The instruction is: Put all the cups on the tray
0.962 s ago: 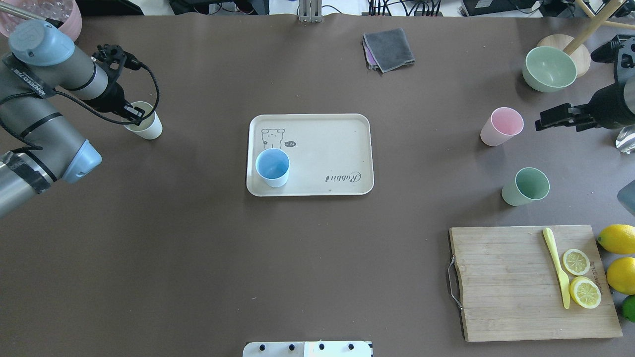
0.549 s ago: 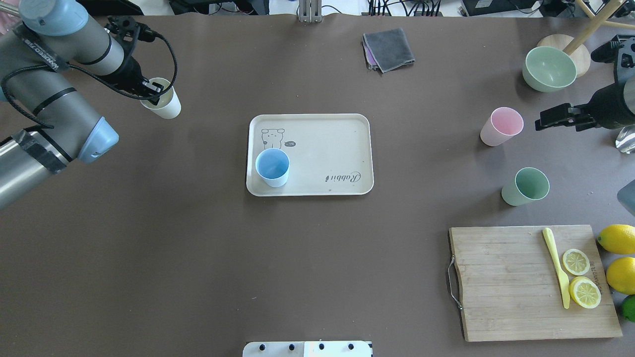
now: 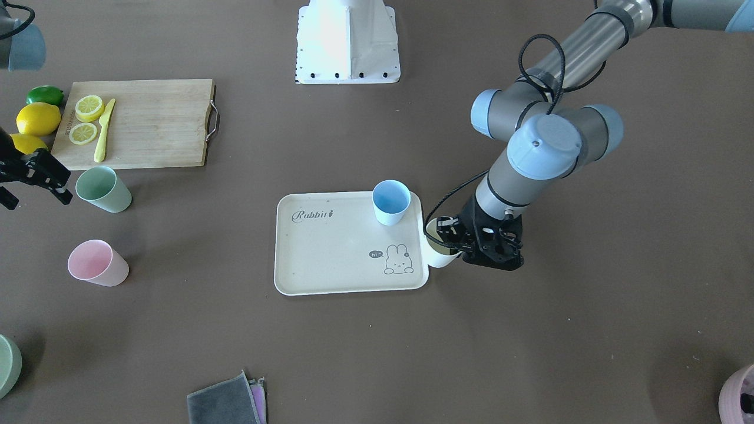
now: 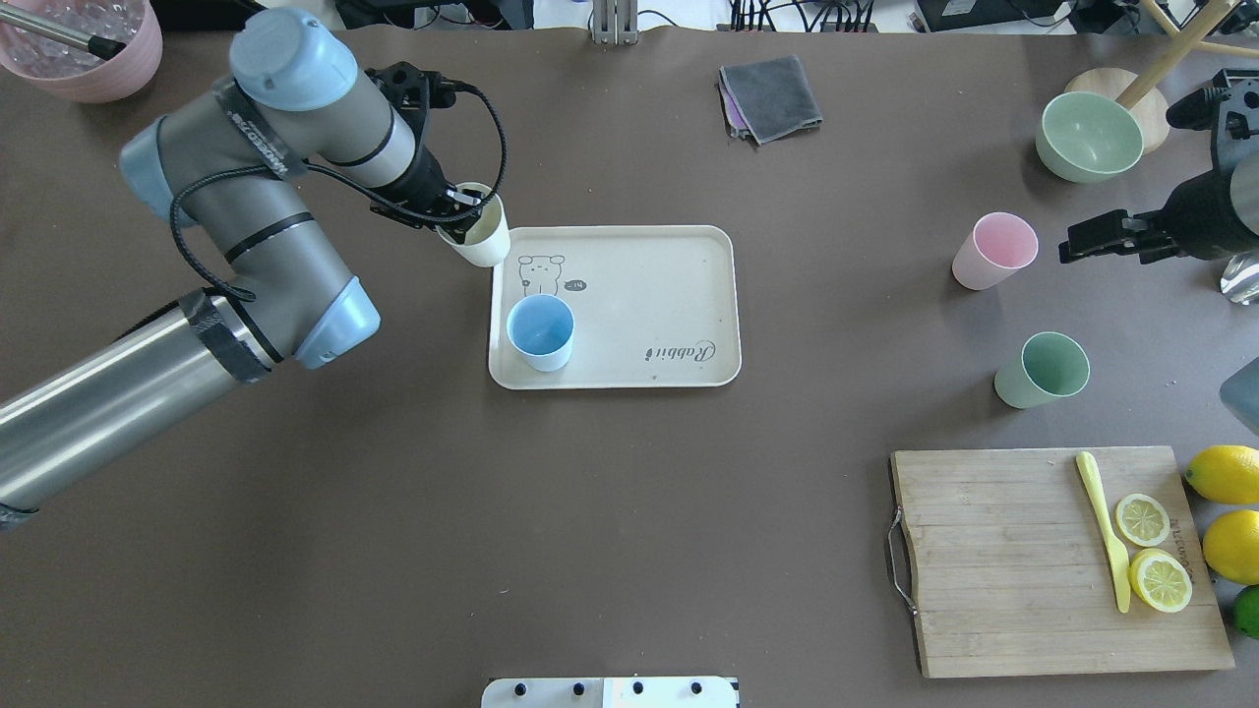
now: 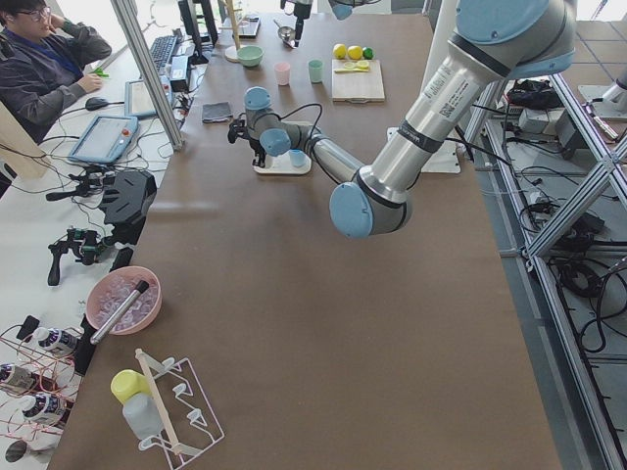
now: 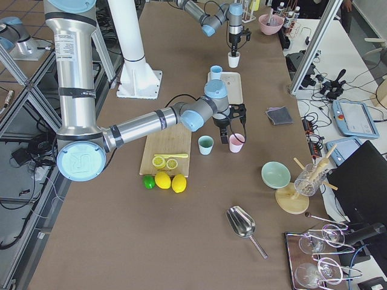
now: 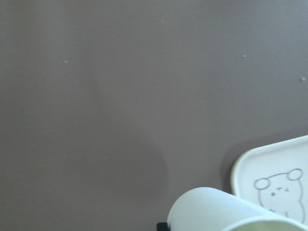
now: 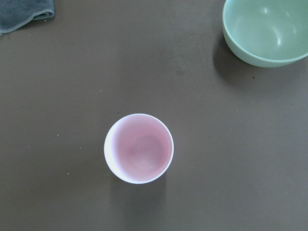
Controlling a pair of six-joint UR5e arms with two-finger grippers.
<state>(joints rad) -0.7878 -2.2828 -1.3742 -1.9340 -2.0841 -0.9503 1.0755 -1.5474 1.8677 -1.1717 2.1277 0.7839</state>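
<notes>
My left gripper [image 4: 460, 205] is shut on the rim of the pale yellow cup [image 4: 476, 240] and holds it upright in the air at the tray's far left corner; the cup also shows in the front view [image 3: 439, 253] and the left wrist view [image 7: 216, 211]. The cream Rabbit tray [image 4: 669, 285] carries the light blue cup [image 4: 540, 331], upright at its left side. The pink cup [image 4: 993, 251] and the sage green cup [image 4: 1043, 370] stand on the table to the right. My right gripper [image 4: 1070, 241] is open just right of the pink cup [image 8: 138, 148].
A green bowl [image 4: 1089, 136] stands at the far right. A wooden cutting board [image 4: 1013, 560] with lemon slices and a yellow knife lies at the near right, whole lemons [image 4: 1225, 474] beside it. A grey cloth [image 4: 770, 96] lies at the back, a pink pot [image 4: 84, 49] far left.
My left arm has carried the pale yellow cup from the table's far left up and rightward to the tray's corner. The right arm has hardly moved.
</notes>
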